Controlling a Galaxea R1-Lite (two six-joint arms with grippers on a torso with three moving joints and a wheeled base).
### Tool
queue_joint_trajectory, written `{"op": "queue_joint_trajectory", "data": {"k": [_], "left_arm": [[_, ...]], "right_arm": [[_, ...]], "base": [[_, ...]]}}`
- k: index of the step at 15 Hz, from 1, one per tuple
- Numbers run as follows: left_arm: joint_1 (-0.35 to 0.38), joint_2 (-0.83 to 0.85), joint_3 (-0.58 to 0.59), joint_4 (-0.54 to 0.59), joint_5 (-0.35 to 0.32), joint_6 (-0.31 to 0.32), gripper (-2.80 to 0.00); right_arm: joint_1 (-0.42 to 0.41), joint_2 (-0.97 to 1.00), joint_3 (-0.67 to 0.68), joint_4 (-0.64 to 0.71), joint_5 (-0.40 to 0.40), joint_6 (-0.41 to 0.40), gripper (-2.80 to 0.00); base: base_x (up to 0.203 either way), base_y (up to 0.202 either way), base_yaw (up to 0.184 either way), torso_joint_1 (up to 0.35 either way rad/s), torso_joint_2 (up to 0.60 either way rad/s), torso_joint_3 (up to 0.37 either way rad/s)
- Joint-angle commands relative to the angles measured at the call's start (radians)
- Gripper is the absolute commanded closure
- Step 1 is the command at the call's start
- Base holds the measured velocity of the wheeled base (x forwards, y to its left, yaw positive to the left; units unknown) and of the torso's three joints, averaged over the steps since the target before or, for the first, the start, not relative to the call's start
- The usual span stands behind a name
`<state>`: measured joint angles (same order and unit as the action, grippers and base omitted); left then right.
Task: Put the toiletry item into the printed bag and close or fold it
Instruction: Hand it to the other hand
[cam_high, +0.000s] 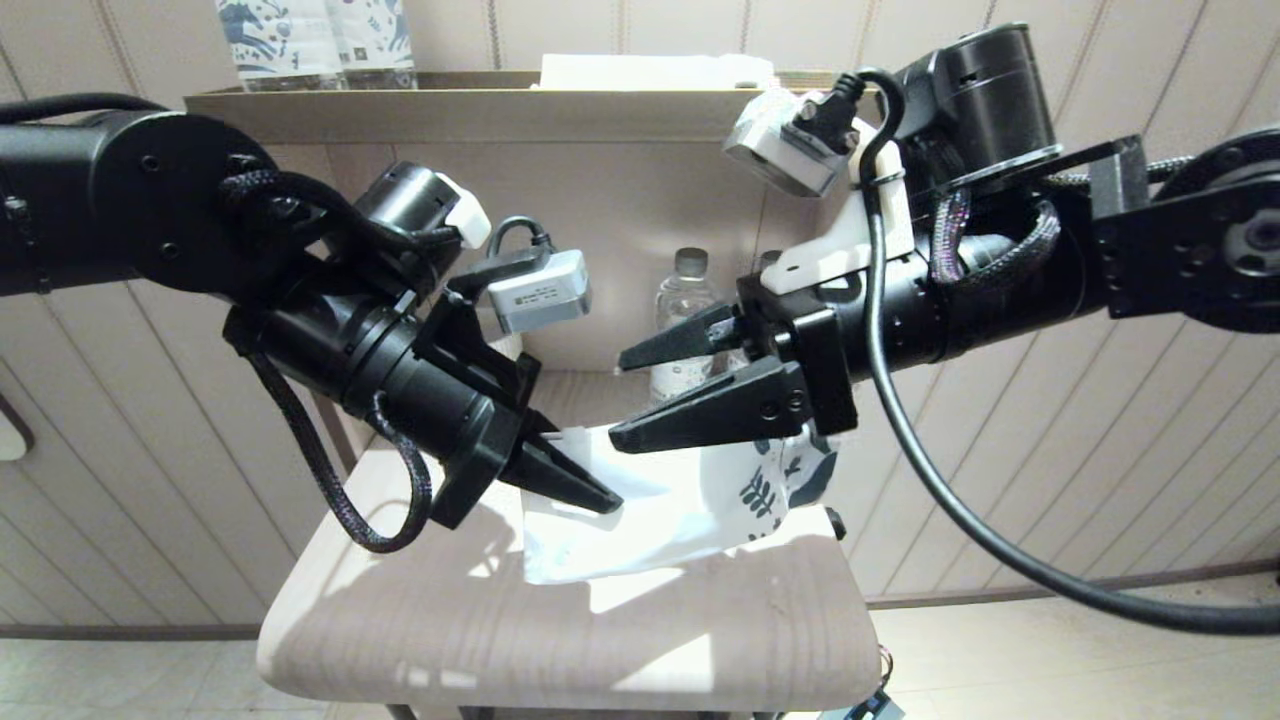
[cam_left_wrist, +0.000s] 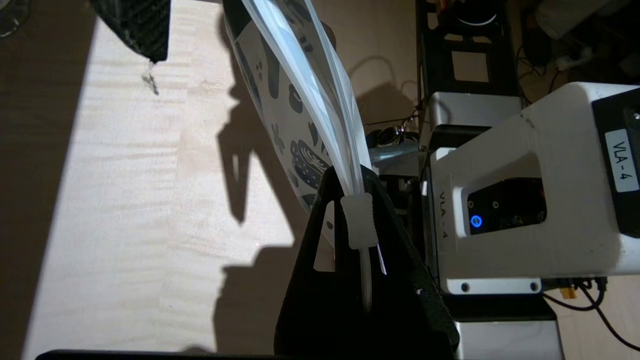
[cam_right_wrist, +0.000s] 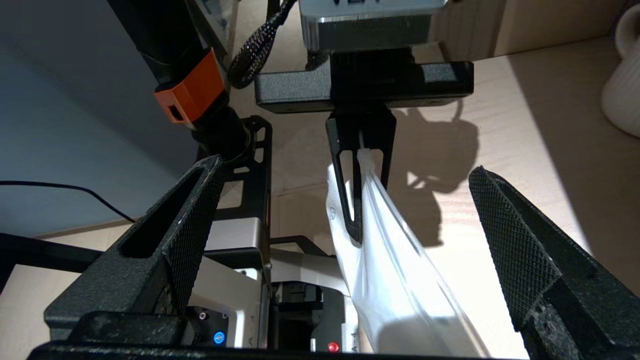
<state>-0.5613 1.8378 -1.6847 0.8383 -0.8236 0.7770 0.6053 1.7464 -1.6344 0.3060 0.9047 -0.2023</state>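
The printed bag (cam_high: 668, 512), white with dark blue leaf print at its right end, hangs a little above the pale wooden table (cam_high: 560, 630). My left gripper (cam_high: 598, 498) is shut on the bag's left end, pinching the white zip slider (cam_left_wrist: 358, 222) at its top edge. My right gripper (cam_high: 618, 400) stands open just above the bag's middle; in the right wrist view its fingers (cam_right_wrist: 192, 225) sit apart on either side of the bag (cam_right_wrist: 400, 280) without touching it. The toothbrush is out of sight in every view.
A clear water bottle (cam_high: 684, 310) stands at the back of the table under a shelf (cam_high: 480, 105) that carries printed-label bottles (cam_high: 320, 40). A white ribbed vase (cam_right_wrist: 622, 95) sits off to one side. The robot's base (cam_left_wrist: 520, 190) lies below the table edge.
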Motion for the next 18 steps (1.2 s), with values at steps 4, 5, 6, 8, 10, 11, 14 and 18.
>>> {"op": "queue_joint_trajectory", "data": {"k": [4,5,6,8,10,11,14,18], "left_arm": [[0.001,-0.037,0.118,-0.142,-0.007,-0.015,0.0],[0.001,-0.041,0.112,-0.136,-0.001,-0.016,0.0],[0.001,-0.039,0.095,-0.124,0.021,-0.017,0.0],[0.001,-0.029,0.043,-0.055,0.067,-0.013,0.0],[0.0,-0.017,0.014,0.012,0.111,0.014,0.0],[0.0,-0.011,0.017,0.016,0.116,0.035,0.0],[-0.002,-0.013,0.03,0.016,0.116,0.053,0.0],[0.0,-0.064,0.111,-0.005,0.115,0.073,0.0]], "right_arm": [[0.003,0.047,-0.065,0.069,-0.025,-0.005,-2.8],[0.002,0.057,-0.107,0.114,-0.071,-0.01,-2.8],[0.002,0.072,-0.162,0.178,-0.128,-0.029,-2.8],[0.002,0.107,-0.285,0.338,-0.228,-0.125,-2.8],[0.003,0.123,-0.347,0.411,-0.312,-0.216,-2.8],[0.011,0.123,-0.34,0.418,-0.326,-0.238,-2.8],[0.019,0.125,-0.338,0.421,-0.319,-0.247,-2.8],[0.066,0.124,-0.337,0.412,-0.319,-0.249,-2.8]], "base": [[0.0,0.0,0.0,0.0,0.0,0.0],[0.0,0.0,0.0,0.0,0.0,0.0],[0.0,0.0,0.0,0.0,0.0,0.0],[0.0,0.0,0.0,0.0,0.0,0.0],[0.0,0.0,0.0,0.0,0.0,0.0],[0.0,0.0,0.0,0.0,0.0,0.0],[0.0,0.0,0.0,0.0,0.0,0.0],[0.0,0.0,0.0,0.0,0.0,0.0]]}}
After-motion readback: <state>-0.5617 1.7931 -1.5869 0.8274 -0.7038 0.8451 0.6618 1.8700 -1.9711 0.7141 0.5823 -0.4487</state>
